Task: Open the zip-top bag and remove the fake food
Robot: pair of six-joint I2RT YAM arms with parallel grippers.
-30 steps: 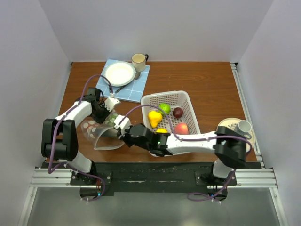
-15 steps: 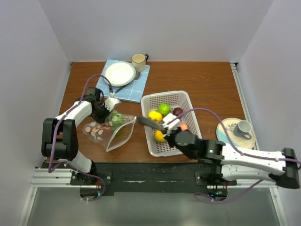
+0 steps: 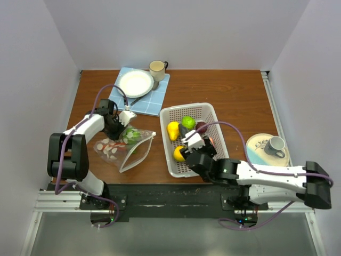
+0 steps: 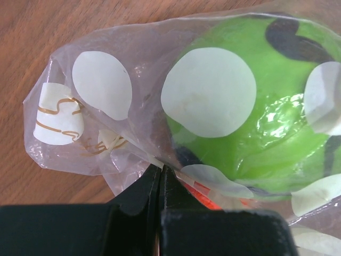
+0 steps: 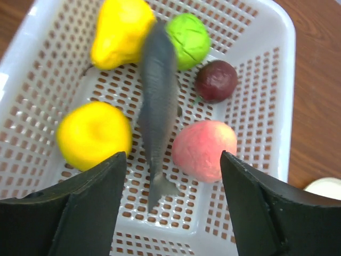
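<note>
We see the left tool (image 4: 160,175) with its fingers pressed together on a fold of the bag (image 3: 123,150), pinching the clear, white-dotted film near one end. A green fruit (image 4: 250,106) sits inside the bag just behind the pinch, against the plastic. From above, the bag lies flat on the desk (image 3: 229,101) at about 8 o'clock, and its other end reaches toward the basket (image 3: 186,106), close beside it. We cannot tell from these views whether the bag's mouth is open.

The right tool (image 5: 171,159) hangs over the basket with its fingers wide apart, touching nothing. Below it a grey fish (image 5: 159,90), blurred in the wrist view, stretches from 12 to 6 o'clock across the basket floor. Around the fish lie:
- a yellow pear (image 5: 120,32) at 11 o'clock
- a green ball (image 5: 187,40) at 1 o'clock
- a dark maroon fruit (image 5: 216,80) at 2 o'clock
- a pink peach (image 5: 204,149) at 4 o'clock
- a yellow lemon (image 5: 94,133) at 8 o'clock

At the desk's 11 o'clock a white plate (image 3: 135,82) rests on a blue cloth (image 3: 154,98), with a mug (image 3: 157,68) at the cloth's far corner. At 4 o'clock a cup (image 3: 275,144) stands on a saucer (image 3: 258,153).
</note>
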